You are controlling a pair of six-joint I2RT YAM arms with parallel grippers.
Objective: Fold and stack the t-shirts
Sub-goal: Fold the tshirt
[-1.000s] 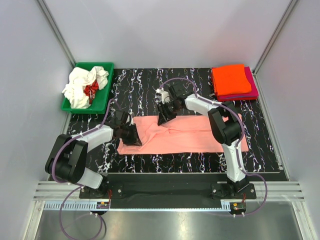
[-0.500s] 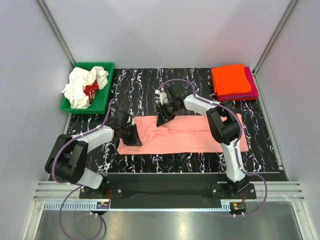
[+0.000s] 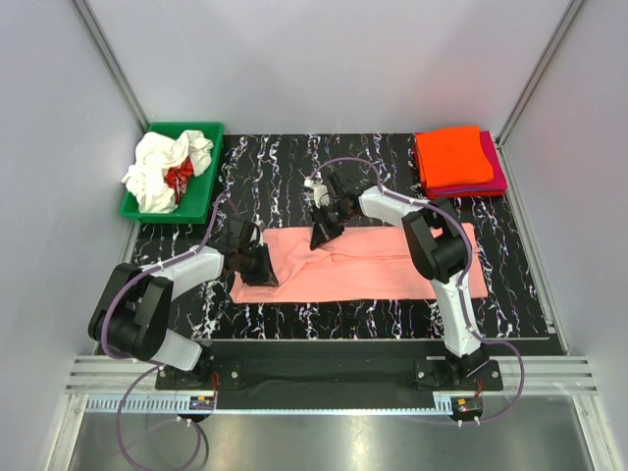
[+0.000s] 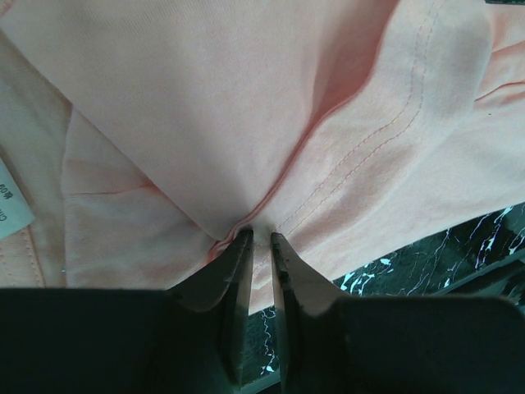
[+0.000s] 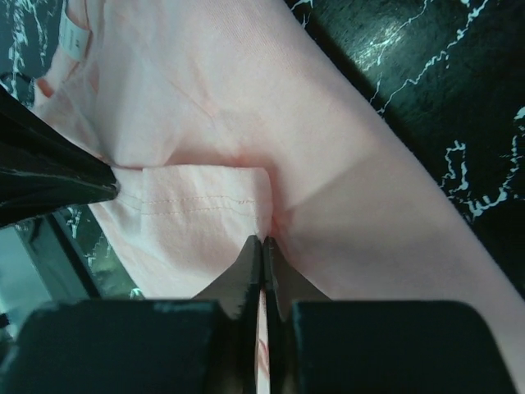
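my left gripper (image 4: 261,238) is nearly shut, just a thin slit between the fingers, with nothing pinched in it, the tips at a bunched ridge of the salmon-pink soft cloth t-shirt (image 3: 363,265). from the wrist view you can see the crease running straight into the tips, a stitched hem just to the right of it and a small white sewn-in label (image 4: 11,207) off at the left edge.

my right gripper (image 5: 262,240) has its fingers squeezed together too, tips basically touching, clamped on the corner of a folded-over hem flap of the same shirt.

from the top camera the pink shirt lies spread as a wide strip across the near middle of the black white-veined marble-look tabletop (image 3: 285,162). the left gripper sits at its left end and the right one at its far edge, left of centre, both arms reaching in low.

the other shirts: a bright orange folded t-shirt (image 3: 453,155) sits on top of a magenta folded t-shirt (image 3: 496,177) in the far right corner, well apart from the pink one. the white crumpled t-shirts (image 3: 162,162) and a bit of a red t-shirt (image 3: 179,175) are heaped in the green plastic bin (image 3: 137,208) at the far left corner, spilling over its rim.
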